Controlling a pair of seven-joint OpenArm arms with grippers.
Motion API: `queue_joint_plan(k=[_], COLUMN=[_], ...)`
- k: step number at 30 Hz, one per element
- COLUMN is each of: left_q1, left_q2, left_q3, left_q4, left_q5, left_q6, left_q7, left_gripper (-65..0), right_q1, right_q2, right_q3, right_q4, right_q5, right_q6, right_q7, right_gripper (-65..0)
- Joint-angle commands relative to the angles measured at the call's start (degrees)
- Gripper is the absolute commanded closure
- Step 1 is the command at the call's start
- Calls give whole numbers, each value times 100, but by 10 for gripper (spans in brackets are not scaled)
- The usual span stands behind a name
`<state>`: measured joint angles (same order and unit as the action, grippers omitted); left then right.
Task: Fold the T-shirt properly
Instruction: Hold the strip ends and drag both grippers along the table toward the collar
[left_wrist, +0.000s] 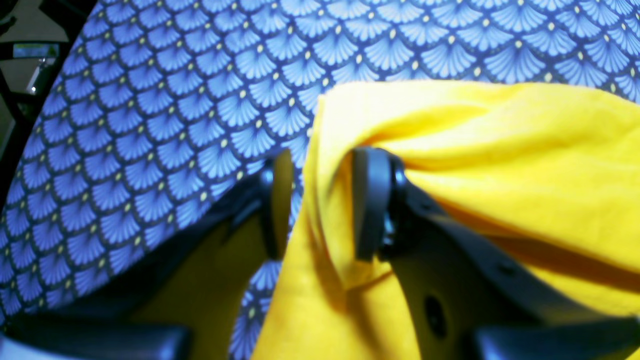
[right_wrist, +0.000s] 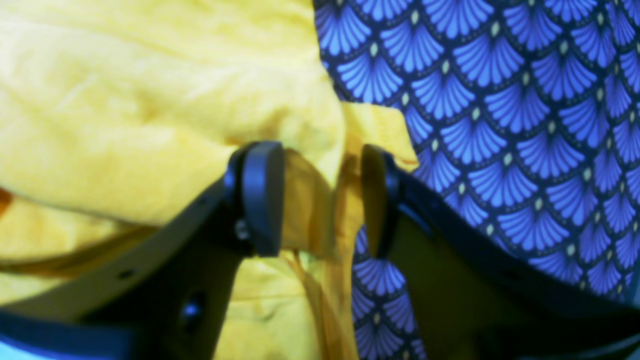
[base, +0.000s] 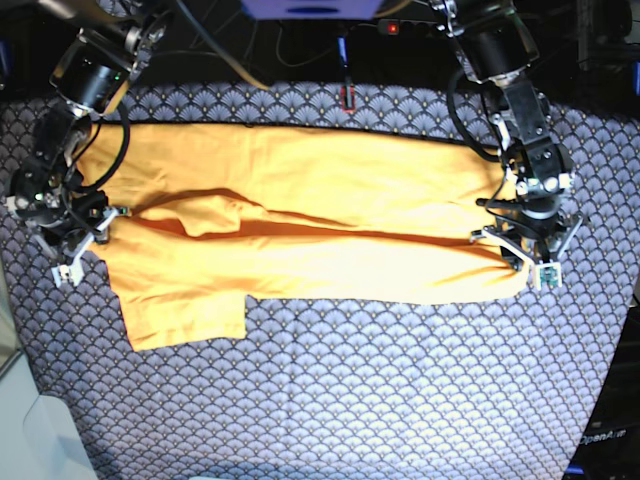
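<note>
Fabric first: plain yellow-orange short-sleeved cotton T-shirt (base: 300, 215) lies spread lengthwise across the middle of my surface, on the blue-grey scallop-patterned tablecloth (base: 340, 390). It is partly doubled over, with a long crease running along its middle and one sleeve-like flap sticking out toward the near edge on the base view's left. My left tool (left_wrist: 320, 202) sits at the shirt's end on the base view's right; in the wrist view a bunched fold of yellow cloth stands between the two black pads, one pad (left_wrist: 370, 200) pressed against the fold, the other with a thin strip of tablecloth showing beside it. I cannot tell whether that fold is truly pinched. My right tool (right_wrist: 322, 197) sits at the opposite end of the shirt, jaws standing apart, straddling a thin edge of the cloth with gaps on both sides; one pad (right_wrist: 262, 195) rests over the yellow fabric, the other over the tablecloth. Wrist views are soft and blurred.
</note>
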<state>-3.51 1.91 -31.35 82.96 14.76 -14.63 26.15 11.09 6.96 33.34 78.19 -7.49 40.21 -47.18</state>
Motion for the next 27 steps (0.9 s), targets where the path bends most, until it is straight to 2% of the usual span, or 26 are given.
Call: queue_joint_plan(k=[1,5,6,27], left_q1=[-111,-128,-128,-137], left_q2=[-29,-46,-46,-64], left_q3=[19,19,19,-16], left_q4=[95,95,87,78], left_q5=[-30,-30,-30,-65], left_q6=[17,17,17,35], left_q7=[-140,-140,-140,-140], left_gripper=[-199,-199,-199,-203], right_q1=[117,117,117,82], right_q2=[99,108,108,152], right_q3=[2,2,-7,-16], right_q4=[88,88,88,106], right_q5=[50,41,32,32], right_q6=[-21,-21,-21,-21], right_q7=[89,89,89,89], right_gripper=[-178,-23,0,0])
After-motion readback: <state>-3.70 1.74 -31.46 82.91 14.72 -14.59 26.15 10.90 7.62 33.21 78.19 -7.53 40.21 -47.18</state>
